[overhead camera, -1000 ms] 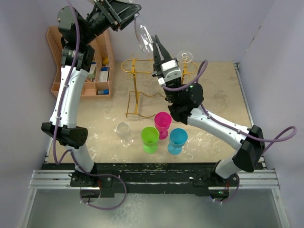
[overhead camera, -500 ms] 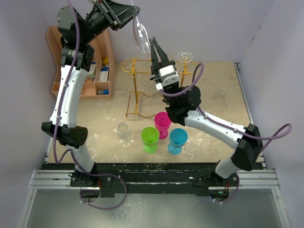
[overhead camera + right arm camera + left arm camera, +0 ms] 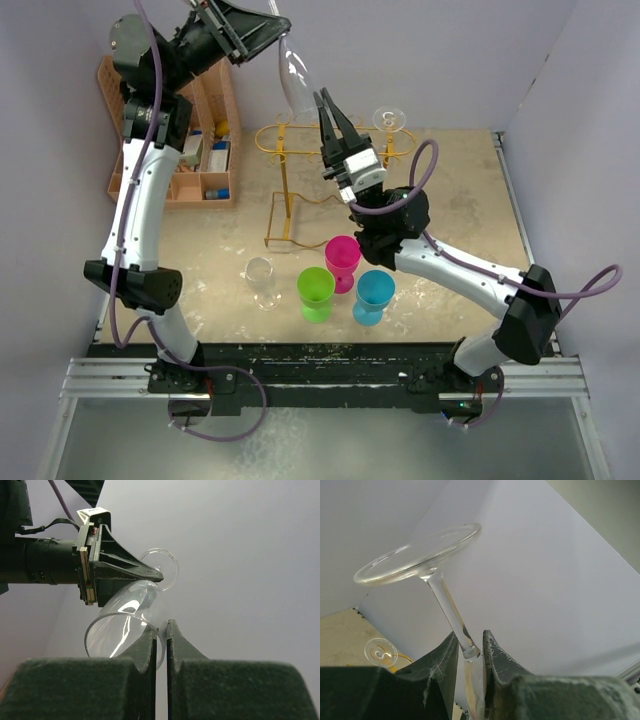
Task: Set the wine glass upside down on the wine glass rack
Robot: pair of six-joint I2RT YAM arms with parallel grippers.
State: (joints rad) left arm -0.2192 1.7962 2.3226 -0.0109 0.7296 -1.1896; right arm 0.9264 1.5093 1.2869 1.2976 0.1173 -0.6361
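Note:
A clear wine glass (image 3: 296, 85) hangs high above the table, foot towards the left arm and bowl down to the right. My left gripper (image 3: 278, 25) is shut on its stem (image 3: 451, 612) just under the bowl; the round foot (image 3: 420, 555) shows above. My right gripper (image 3: 323, 98) is shut on the bowl's rim (image 3: 122, 625), one finger inside and one outside. The gold wire wine glass rack (image 3: 285, 195) stands below and behind. A second clear glass (image 3: 388, 120) hangs upside down on its right end.
A small clear glass (image 3: 260, 276), a green cup (image 3: 316, 290), a pink cup (image 3: 343, 255) and a blue cup (image 3: 374, 292) stand in front of the rack. A peach-orange slotted organiser (image 3: 205, 190) sits at the back left. Walls close in on three sides.
My right gripper has kept its jaws closed on the bowl's rim. The glass has swung a little left and hangs steeper. The left gripper stays on the stem.

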